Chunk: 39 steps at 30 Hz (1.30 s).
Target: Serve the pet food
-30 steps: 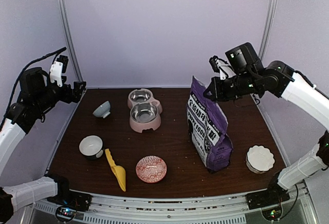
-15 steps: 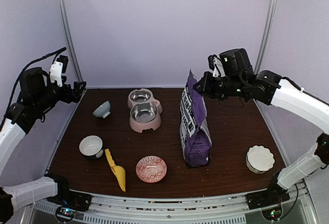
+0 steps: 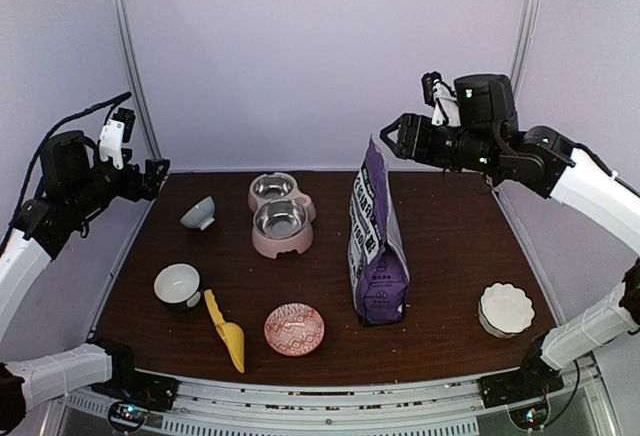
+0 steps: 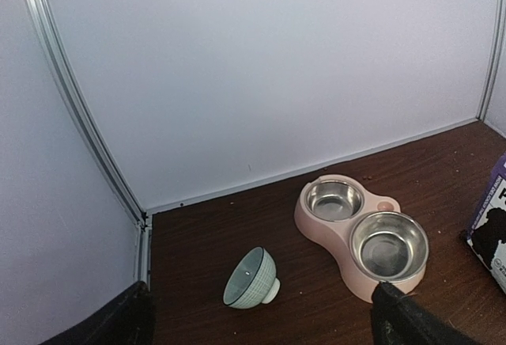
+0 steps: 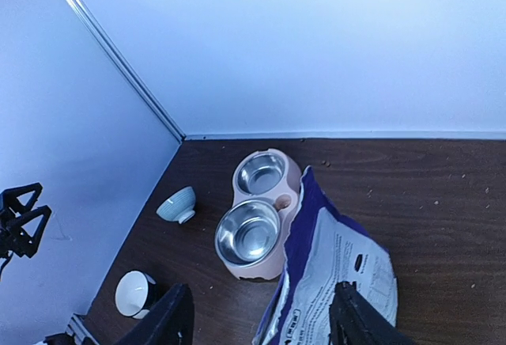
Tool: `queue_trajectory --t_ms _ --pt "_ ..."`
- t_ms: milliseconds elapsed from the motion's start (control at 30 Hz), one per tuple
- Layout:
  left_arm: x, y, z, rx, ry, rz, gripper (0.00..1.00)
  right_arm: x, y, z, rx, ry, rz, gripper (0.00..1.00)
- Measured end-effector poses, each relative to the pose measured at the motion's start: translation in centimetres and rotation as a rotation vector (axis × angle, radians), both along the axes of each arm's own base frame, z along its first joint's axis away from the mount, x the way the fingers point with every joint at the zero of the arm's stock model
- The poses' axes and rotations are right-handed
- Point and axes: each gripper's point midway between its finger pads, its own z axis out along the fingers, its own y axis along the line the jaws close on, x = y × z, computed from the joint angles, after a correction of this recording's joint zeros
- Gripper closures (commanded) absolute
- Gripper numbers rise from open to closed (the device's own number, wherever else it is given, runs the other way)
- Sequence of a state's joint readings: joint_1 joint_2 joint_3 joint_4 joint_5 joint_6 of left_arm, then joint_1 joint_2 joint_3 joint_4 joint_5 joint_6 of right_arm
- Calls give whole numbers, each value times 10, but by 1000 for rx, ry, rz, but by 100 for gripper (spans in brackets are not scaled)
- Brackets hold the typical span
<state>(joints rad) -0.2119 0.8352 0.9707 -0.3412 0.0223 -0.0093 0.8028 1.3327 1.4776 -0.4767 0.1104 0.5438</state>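
Note:
The purple puppy food bag (image 3: 376,241) stands upright on its own in the middle right of the brown table, white back panel facing right. The pet food itself is hidden inside it. My right gripper (image 3: 394,140) hangs just above and right of the bag's top edge, open and apart from it. In the right wrist view the bag (image 5: 341,278) lies below my right gripper (image 5: 261,323), between its spread fingers (image 5: 171,318). My left gripper (image 3: 156,168) is raised at the table's far left, open and empty. In its wrist view the left gripper (image 4: 261,325) frames the tipped teal bowl.
A pink double feeder (image 3: 280,218) with two steel bowls sits at the back centre, left of the bag. A teal bowl (image 3: 198,213) lies tipped on its side. A white bowl (image 3: 177,284), yellow scoop (image 3: 226,331), red patterned plate (image 3: 294,329) and white scalloped bowl (image 3: 506,308) line the front.
My right gripper carried the bag's top leftward, then opened, let go and rose slightly to the right. The bag now stands free. The left arm has not moved.

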Motion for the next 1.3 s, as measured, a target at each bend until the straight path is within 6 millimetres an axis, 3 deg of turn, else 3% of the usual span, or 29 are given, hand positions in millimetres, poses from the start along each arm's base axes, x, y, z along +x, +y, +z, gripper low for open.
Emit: queue_trajectory --t_ms 167,333,633,1300 --pt "0 0 0 0 2 0 2 -2 -16 19 -34 -44 -40 54" --pt "1 0 -1 0 3 0 2 4 -11 4 -92 -1 -35 67" --pt "1 0 -1 0 3 0 2 13 7 -28 -161 83 -3 77" --pt "1 0 -1 0 3 0 2 14 10 -45 -209 137 5 89"
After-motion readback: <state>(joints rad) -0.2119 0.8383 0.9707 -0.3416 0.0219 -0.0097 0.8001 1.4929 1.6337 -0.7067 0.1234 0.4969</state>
